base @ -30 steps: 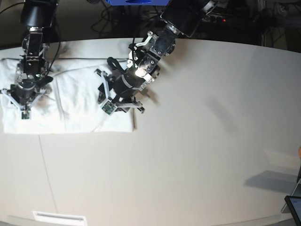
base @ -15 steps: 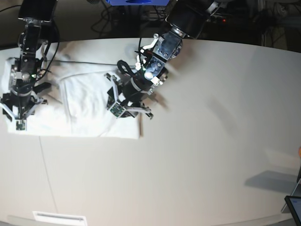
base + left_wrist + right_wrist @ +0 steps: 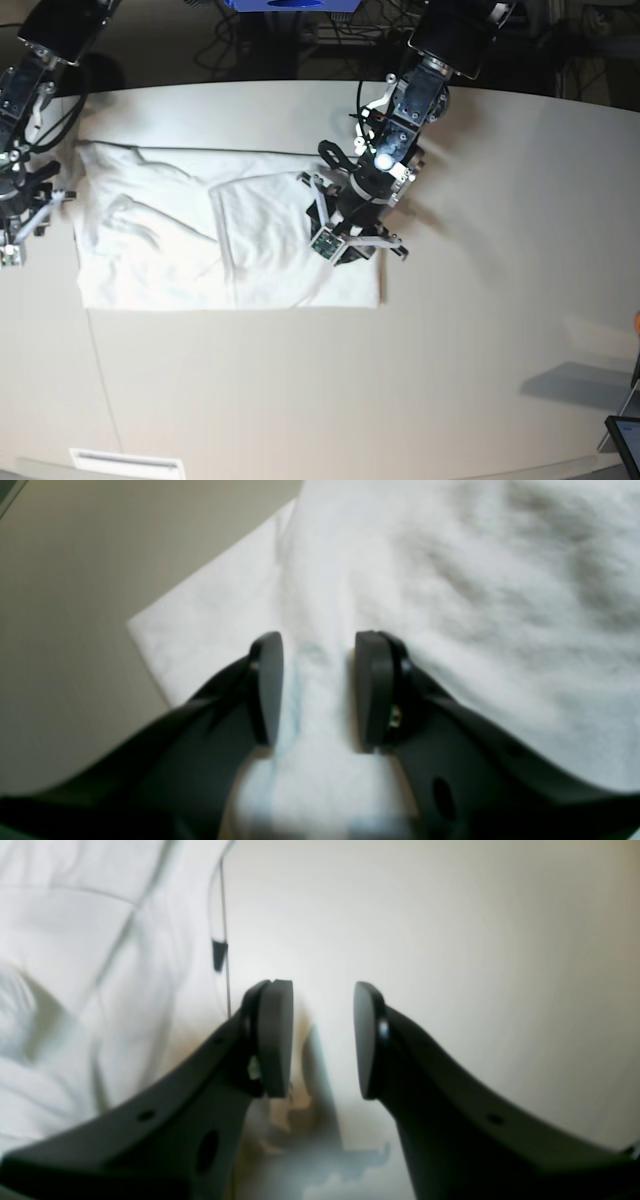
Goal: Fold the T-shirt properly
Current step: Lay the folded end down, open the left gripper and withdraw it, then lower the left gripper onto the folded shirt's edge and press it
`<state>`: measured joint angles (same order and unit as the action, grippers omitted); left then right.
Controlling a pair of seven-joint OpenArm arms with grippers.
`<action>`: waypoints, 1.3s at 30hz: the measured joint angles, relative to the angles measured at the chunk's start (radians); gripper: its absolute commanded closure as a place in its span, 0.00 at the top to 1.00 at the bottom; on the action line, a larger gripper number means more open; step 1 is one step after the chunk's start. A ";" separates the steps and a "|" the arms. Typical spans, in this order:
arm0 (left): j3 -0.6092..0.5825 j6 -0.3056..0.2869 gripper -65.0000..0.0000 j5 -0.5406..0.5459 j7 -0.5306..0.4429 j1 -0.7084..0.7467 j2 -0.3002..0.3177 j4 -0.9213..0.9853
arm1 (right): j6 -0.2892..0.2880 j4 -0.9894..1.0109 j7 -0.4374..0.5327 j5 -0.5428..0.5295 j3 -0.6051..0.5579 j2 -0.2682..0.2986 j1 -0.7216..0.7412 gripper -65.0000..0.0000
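Observation:
The white T-shirt [image 3: 160, 260] lies folded and flat on the table's left half, plain side up. My left gripper [image 3: 345, 248] sits at its right edge. In the left wrist view a ridge of T-shirt [image 3: 475, 580] cloth fills the gap of the left gripper [image 3: 318, 640], which is part open. My right gripper [image 3: 18, 235] hovers just off the shirt's left edge. The right wrist view shows the right gripper [image 3: 322, 990] open over bare table, with the T-shirt [image 3: 75, 940] and its black neck label [image 3: 219, 954] to its left.
The pale table [image 3: 450, 350] stretches far to the right and front of the shirt. A dark screen [image 3: 625, 440] pokes in at the lower right corner. A white strip [image 3: 125, 462] lies at the front edge. Cables hang behind the table's far edge.
The left gripper has dragged the shirt rightwards across the table. The right gripper has opened, let go of the cloth, and now stands off the shirt's left edge.

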<state>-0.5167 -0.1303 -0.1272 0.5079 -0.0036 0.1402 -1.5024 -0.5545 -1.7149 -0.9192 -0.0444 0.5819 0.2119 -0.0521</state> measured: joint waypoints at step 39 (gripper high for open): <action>0.743 0.000 0.00 0.441 0.330 0.169 -0.001 -0.285 | -0.045 0.437 -0.354 -0.873 0.005 0.225 0.157 0.73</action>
<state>0.2260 -0.1299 0.3141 0.8375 0.1650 0.1390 -1.7870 -0.5991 -1.2778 -1.2728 -0.9176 0.5869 0.4374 0.1051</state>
